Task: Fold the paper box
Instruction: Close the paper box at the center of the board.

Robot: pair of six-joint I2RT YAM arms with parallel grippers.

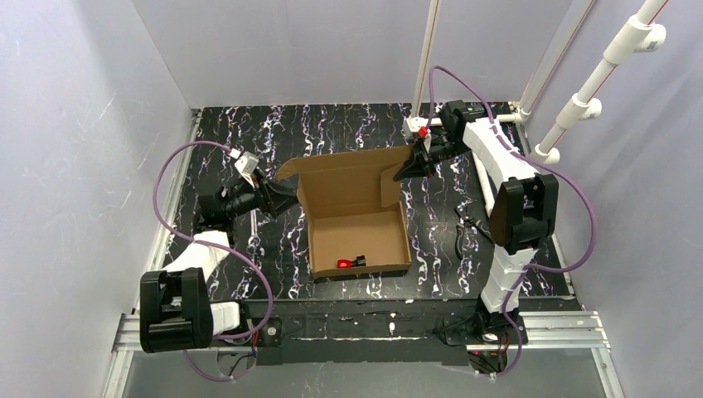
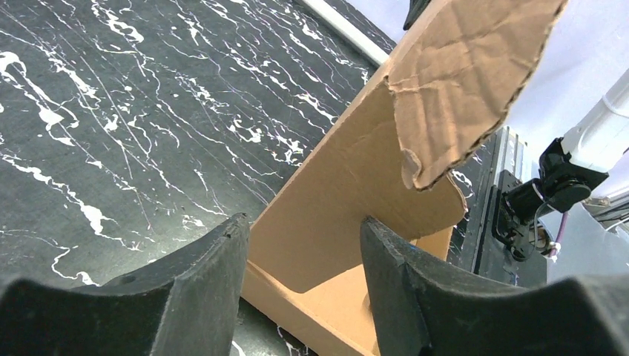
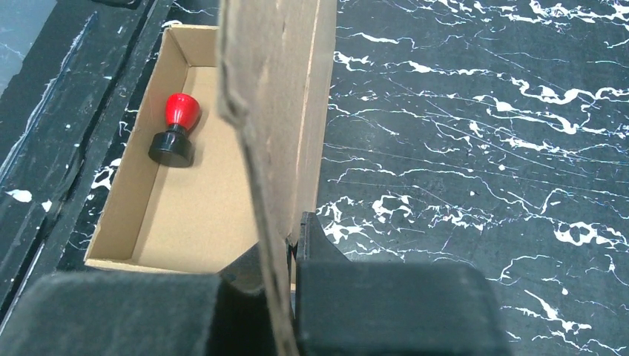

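Right fingers pinch the far-right flap of the paper box; left fingers stand apart at its left flap, gripping nothing.

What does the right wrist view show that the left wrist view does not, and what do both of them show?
Only the right wrist view: the inside of the paper box, where a small object with a red knob sits, and the right tool shut on a raised flap. Only the left wrist view: the left tool, open, a cardboard panel between its fingers, and a creased flap above. Both: the paper box and the black marbled table.
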